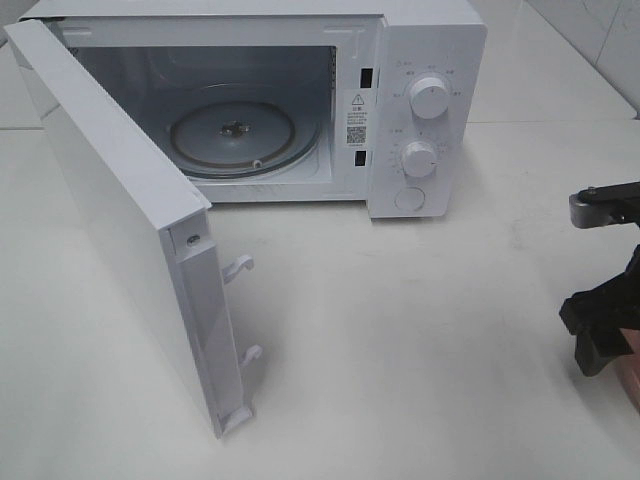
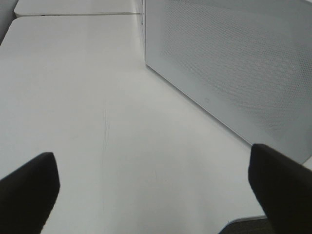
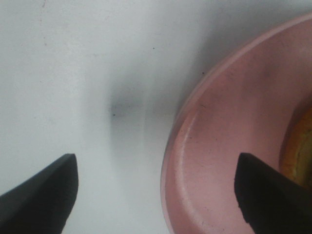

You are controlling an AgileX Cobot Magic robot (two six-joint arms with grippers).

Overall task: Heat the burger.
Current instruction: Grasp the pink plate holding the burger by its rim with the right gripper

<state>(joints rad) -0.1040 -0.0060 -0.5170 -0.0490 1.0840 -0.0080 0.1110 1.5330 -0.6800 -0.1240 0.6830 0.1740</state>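
Note:
In the right wrist view only a yellow-brown sliver of the burger (image 3: 298, 146) shows, sitting on a round pink plate (image 3: 229, 131). My right gripper (image 3: 155, 168) is open and straddles the plate's rim, with one finger over the plate and the other over the white table. From the exterior high camera, that gripper (image 1: 598, 340) is at the far right edge, beside a pinkish corner of the plate (image 1: 632, 378). My left gripper (image 2: 151, 163) is open and holds nothing, low over the table beside the microwave door's outer face (image 2: 234, 63). It is out of the exterior high view.
The white microwave (image 1: 425, 50) stands at the back with its door (image 1: 110, 200) swung wide open toward the front left. Its glass turntable (image 1: 235, 140) is bare. Two knobs (image 1: 428, 98) sit on the right panel. White table (image 1: 400, 320) lies between microwave and plate.

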